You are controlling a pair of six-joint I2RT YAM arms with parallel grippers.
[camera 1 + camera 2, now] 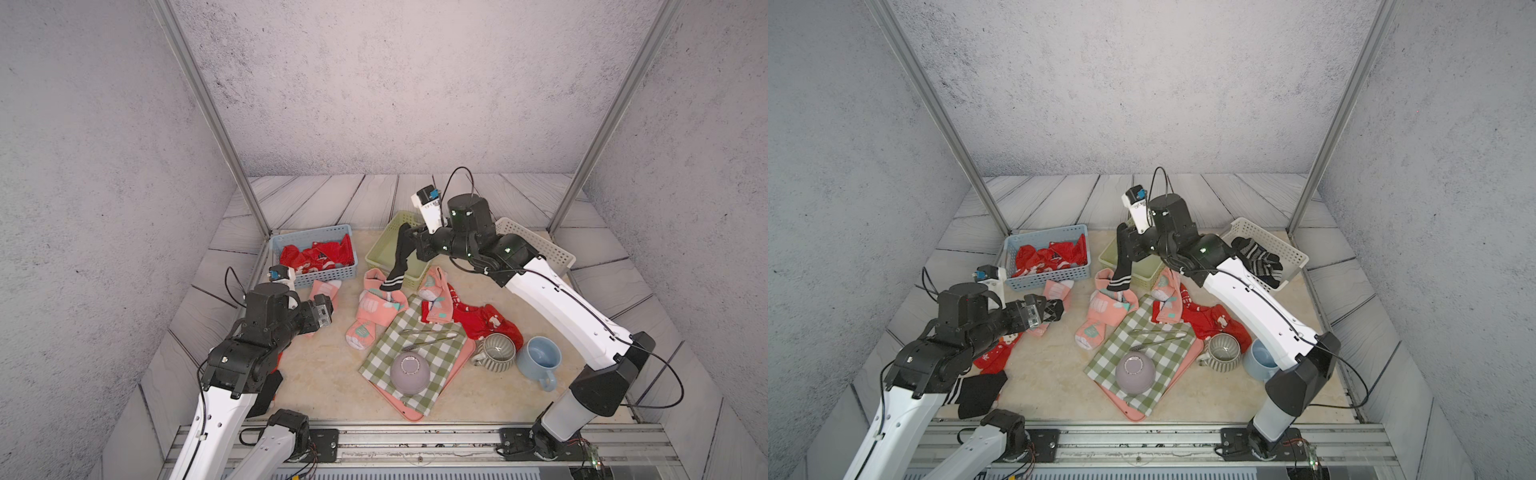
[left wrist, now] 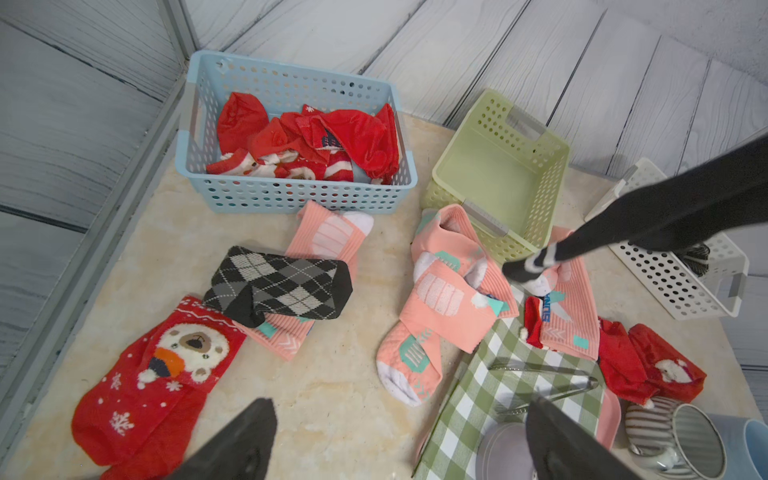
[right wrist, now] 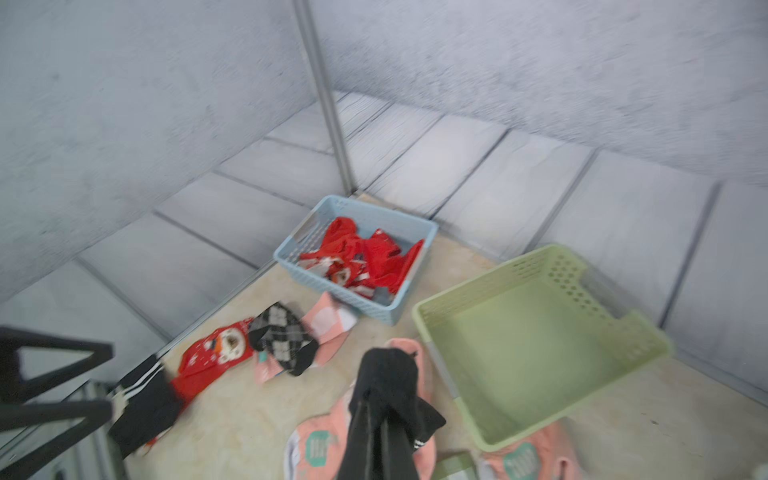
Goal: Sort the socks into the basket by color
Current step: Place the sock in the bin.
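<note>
The right gripper pinches one end of a black sock; its white-striped tail hangs limp over the front rim of the empty green basket, midway along the table's far edge. It probably belongs in the white basket at the far right corner, with the dark striped sock: lift until the tail clears both rims, then release over the middle. The left gripper, jaws spread, hovers above an argyle sock near the left edge. The socks are floppy knit; the baskets are rigid, perforated plastic rectangles
</note>
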